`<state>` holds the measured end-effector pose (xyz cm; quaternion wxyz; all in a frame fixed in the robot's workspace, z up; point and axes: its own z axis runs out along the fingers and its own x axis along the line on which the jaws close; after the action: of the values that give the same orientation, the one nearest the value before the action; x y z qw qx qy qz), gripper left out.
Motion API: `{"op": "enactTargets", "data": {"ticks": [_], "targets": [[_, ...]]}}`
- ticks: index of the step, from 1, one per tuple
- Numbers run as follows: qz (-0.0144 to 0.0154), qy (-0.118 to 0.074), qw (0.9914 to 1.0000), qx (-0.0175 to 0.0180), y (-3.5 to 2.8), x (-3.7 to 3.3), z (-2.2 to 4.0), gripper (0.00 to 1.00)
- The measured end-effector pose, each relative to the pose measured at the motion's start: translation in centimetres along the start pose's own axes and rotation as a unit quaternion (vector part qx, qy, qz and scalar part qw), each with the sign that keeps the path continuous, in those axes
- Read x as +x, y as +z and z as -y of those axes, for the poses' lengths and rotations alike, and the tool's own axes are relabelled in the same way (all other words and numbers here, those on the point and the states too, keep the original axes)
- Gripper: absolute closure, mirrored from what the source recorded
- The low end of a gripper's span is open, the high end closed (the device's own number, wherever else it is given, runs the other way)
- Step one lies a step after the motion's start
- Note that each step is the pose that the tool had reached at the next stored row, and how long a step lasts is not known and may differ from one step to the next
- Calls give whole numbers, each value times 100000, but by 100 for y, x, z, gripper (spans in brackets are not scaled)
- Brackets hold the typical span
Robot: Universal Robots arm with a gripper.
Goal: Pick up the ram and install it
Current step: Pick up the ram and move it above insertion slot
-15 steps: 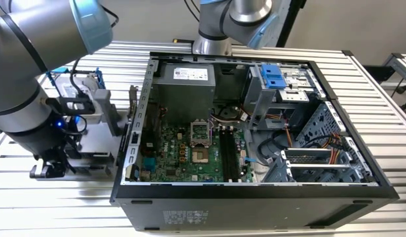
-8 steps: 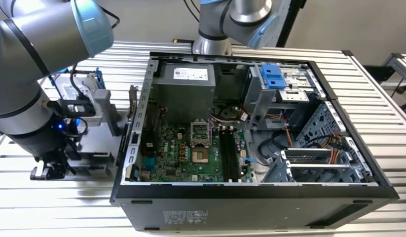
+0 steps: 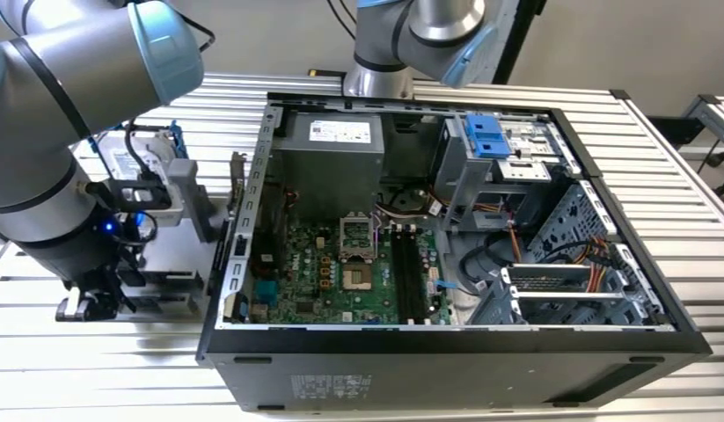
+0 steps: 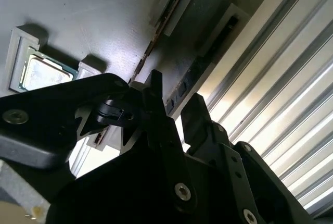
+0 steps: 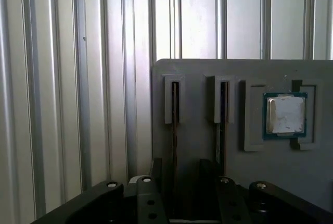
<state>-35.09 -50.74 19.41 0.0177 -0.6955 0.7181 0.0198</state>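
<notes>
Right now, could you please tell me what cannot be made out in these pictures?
Chips on the ram: first wrist view, the stick stands edge-on in its gray holder.
Near end of the ram: first wrist view, covered by the end effector.
Whether end effector touches ram: exterior view, the arm blocks it.

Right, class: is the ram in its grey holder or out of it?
In: the ram stands on edge in the grey holder's slot, between the gripper's fingers.
</notes>
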Motion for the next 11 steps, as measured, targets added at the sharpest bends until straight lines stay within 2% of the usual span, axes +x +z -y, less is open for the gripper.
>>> {"op": "enactTargets", "data": {"ticks": [5,6,11], "targets": [[4,3,100000,3,2,0,0,0],[4,4,100000,2,2,0,0,100],[4,3,100000,4,3,0,0,100]]}}
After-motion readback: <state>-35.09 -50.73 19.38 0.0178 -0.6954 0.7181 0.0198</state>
